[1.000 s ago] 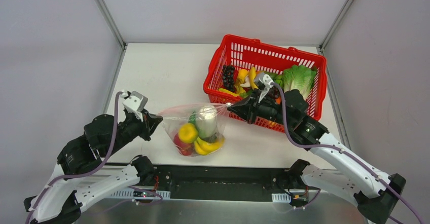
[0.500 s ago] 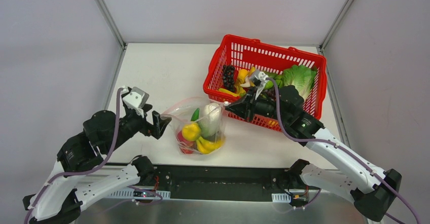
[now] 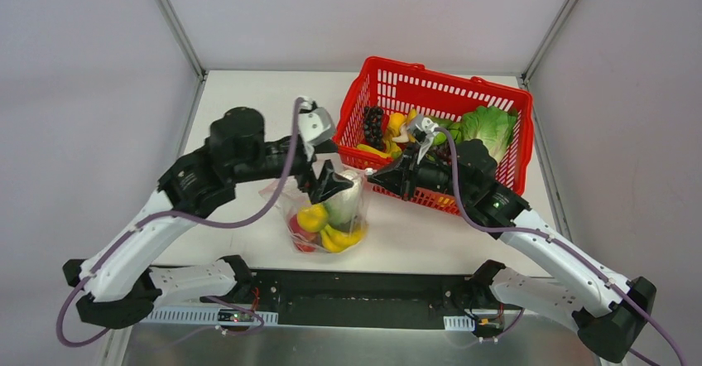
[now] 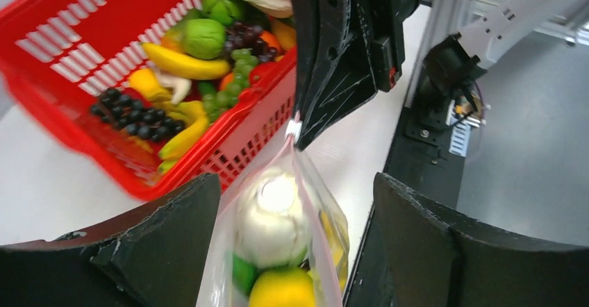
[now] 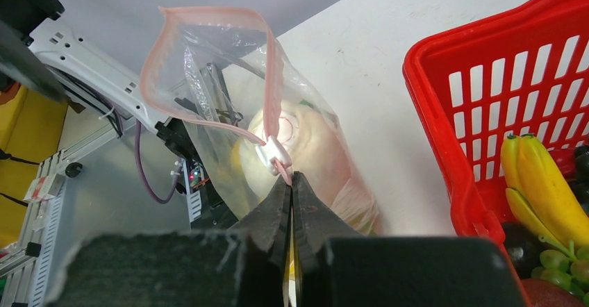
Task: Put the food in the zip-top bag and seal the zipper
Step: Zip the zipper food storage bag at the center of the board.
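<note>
Filling done, sealing left: the food [image 3: 313, 215] is lying in the zip-top bag [image 3: 329, 217] just near-left of the red basket [image 3: 513, 99], the right gripper [image 5: 292, 175] is pinching its right corner, the wide-open left gripper [image 4: 295, 189] is straddling the gaping zipper [image 5: 215, 12]

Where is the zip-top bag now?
Top view: the zip-top bag stands near the table's front edge, left of the red basket, pinched by the right fingers.

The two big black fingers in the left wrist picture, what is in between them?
The zip-top bag, with a white oval piece and a yellow fruit inside it. The left wrist view shows it.
</note>
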`<state>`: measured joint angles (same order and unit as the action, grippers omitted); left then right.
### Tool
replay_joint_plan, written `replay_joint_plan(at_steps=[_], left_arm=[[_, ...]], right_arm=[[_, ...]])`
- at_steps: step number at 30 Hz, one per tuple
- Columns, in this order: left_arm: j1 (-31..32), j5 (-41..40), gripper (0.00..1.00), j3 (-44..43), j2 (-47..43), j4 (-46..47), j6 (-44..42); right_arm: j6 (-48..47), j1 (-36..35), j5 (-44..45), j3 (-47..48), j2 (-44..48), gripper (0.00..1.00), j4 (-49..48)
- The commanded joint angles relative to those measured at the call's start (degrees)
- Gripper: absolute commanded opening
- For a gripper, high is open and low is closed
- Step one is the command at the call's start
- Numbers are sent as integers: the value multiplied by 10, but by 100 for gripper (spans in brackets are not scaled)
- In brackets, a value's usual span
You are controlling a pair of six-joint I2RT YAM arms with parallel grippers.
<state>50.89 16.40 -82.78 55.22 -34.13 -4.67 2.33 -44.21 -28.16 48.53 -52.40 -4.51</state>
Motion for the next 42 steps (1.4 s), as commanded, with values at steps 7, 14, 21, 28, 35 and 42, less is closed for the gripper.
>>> replay_joint_plan(at_steps=[7, 14, 21, 28, 35, 42], left_arm=[[2, 133, 73, 11, 84, 129, -31], [5, 152, 59, 17, 117, 123, -46], [10, 146, 48, 7, 133, 84, -57], [10, 118, 40, 19, 119, 70, -59], [10, 116, 39, 18, 120, 49, -64], [10, 113, 21, 21, 120, 57, -59]], right_arm=[[-7, 2, -60, 8, 27, 0, -47], [-7, 3, -59, 1, 27, 0, -48], [-7, 2, -50, 2, 21, 0, -50], [-7, 2, -47, 4, 17, 0, -50], [-7, 3, -44, 3, 20, 0, -50], [-7, 3, -43, 2, 21, 0, -51]])
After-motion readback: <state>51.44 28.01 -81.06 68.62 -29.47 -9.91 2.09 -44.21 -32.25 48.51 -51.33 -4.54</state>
